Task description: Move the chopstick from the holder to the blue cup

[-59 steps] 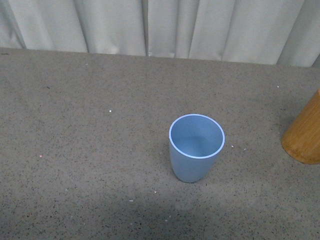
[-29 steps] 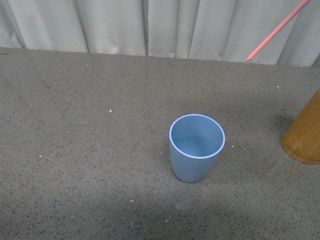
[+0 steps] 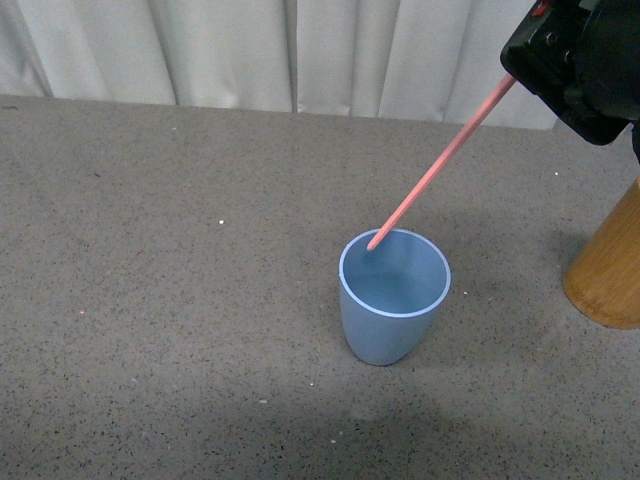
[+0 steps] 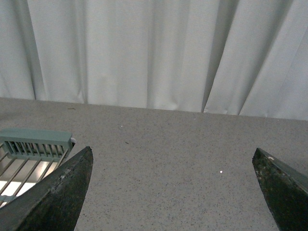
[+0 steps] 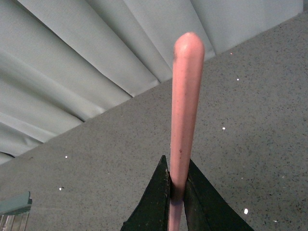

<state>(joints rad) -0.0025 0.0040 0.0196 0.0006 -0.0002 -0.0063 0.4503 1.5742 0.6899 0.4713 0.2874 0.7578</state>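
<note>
The light blue cup [image 3: 393, 297] stands upright mid-table. A salmon-pink chopstick [image 3: 445, 160] slants down from the upper right, its rounded tip at the cup's far left rim. My right gripper [image 3: 520, 75] is shut on the chopstick's upper end; its black body fills the top right corner. In the right wrist view the chopstick [image 5: 184, 110] rises between the dark fingertips [image 5: 156, 192] of that gripper [image 5: 177, 190]. The orange-brown holder [image 3: 610, 270] stands at the right edge, partly cut off. My left gripper [image 4: 173, 168] is open over bare table, nothing between its fingers.
Pale curtains [image 3: 300, 50] hang behind the speckled grey table [image 3: 180, 300]. A grey-green slatted rack [image 4: 33, 144] lies beside the left gripper in the left wrist view.
The right gripper has come into view at the top right. The chopstick has swung down and left, its tip going from high by the curtain to the blue cup's rim.
</note>
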